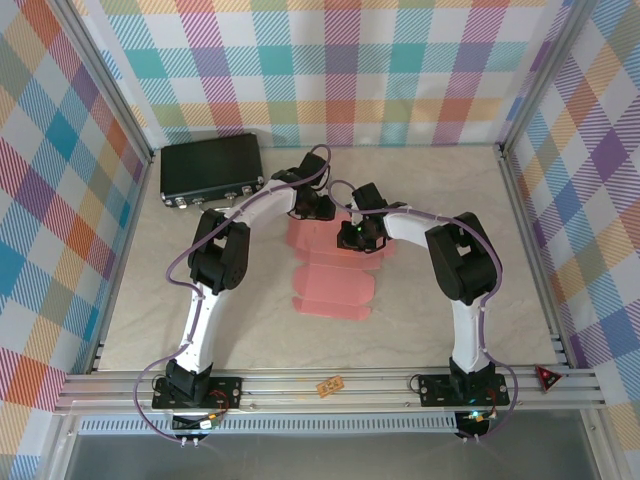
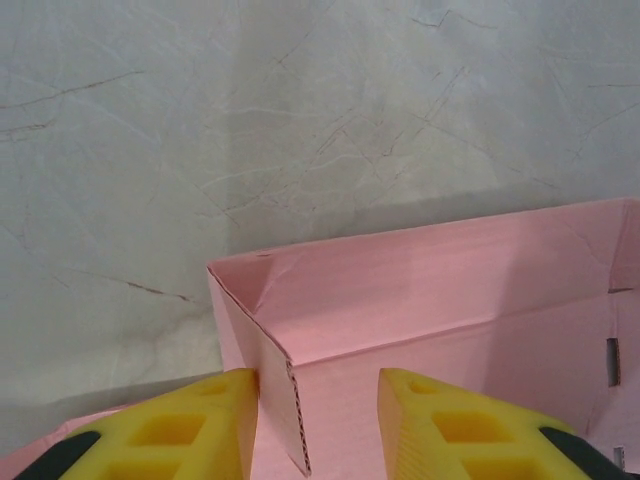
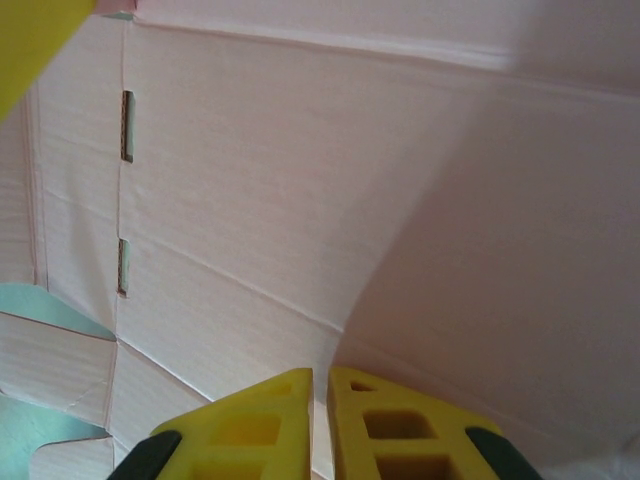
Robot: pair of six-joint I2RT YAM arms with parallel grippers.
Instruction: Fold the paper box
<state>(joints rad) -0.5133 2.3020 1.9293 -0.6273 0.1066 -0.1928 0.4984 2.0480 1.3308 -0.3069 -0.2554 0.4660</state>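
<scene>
Mid-desk point(image 1: 420, 320) lies the paper box point(image 1: 335, 290), far end folded up. Left tool point(image 2: 318, 385) stands spread, a raised wall edge between its fingers. Right tool point(image 3: 320, 378) is nearly closed, seemingly empty over a panel, though it's a tight view.

The table point(image 1: 400, 330) has a pale beige top with thin dark veins, like marble. The paper box point(image 1: 335, 290), salmon-pink die-cut card, lies on it, its near part flat with flaps spread and its far part folded up into walls. A black hard case point(image 1: 212, 168) with metal latches lies flat, well to the box's far left. Nearer than the box, an aluminium rail point(image 1: 280, 390) carries a small brown tag point(image 1: 330, 383).
</scene>
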